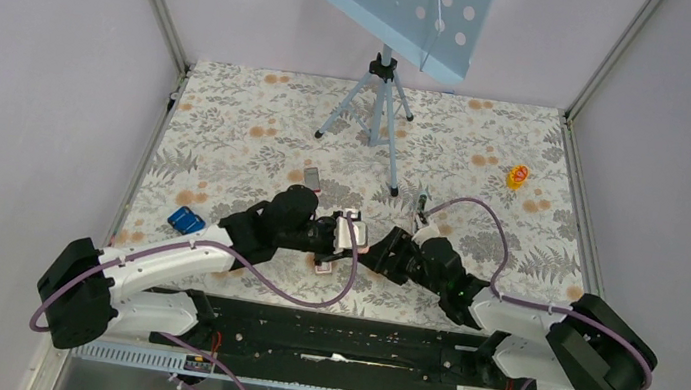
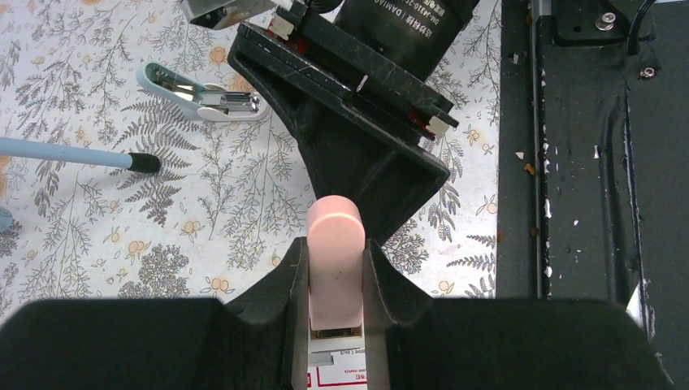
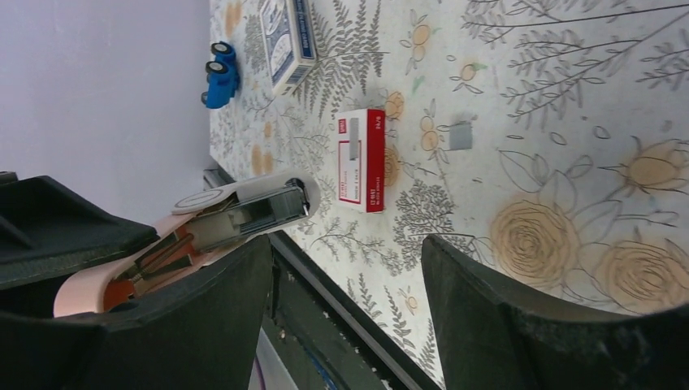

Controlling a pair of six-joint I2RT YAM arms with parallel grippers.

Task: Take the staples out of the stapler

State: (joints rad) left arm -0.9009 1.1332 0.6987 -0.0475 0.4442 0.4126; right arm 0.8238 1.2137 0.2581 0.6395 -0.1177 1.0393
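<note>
My left gripper [image 2: 335, 268] is shut on the pale-pink stapler [image 2: 334, 244] and holds it well above the cloth, near the table's middle [image 1: 349, 231]. In the right wrist view the stapler [image 3: 244, 215] is hinged open, with its dark metal rail showing. My right gripper [image 3: 345, 244] is open and empty. It faces the stapler closely, and its left finger [image 3: 187, 317] is right beside the stapler. In the top view the right gripper [image 1: 378, 251] almost meets the left one. A tiny silvery-grey strip, seemingly the staples [image 3: 461, 136], lies on the cloth.
A red-and-white box [image 3: 362, 160] lies under the stapler. A blue patterned box [image 3: 288, 32] and a blue toy car [image 3: 219, 73] lie to the left. A second white stapler [image 2: 203, 91], a tripod [image 1: 378, 109] and a yellow object [image 1: 517, 177] are farther back.
</note>
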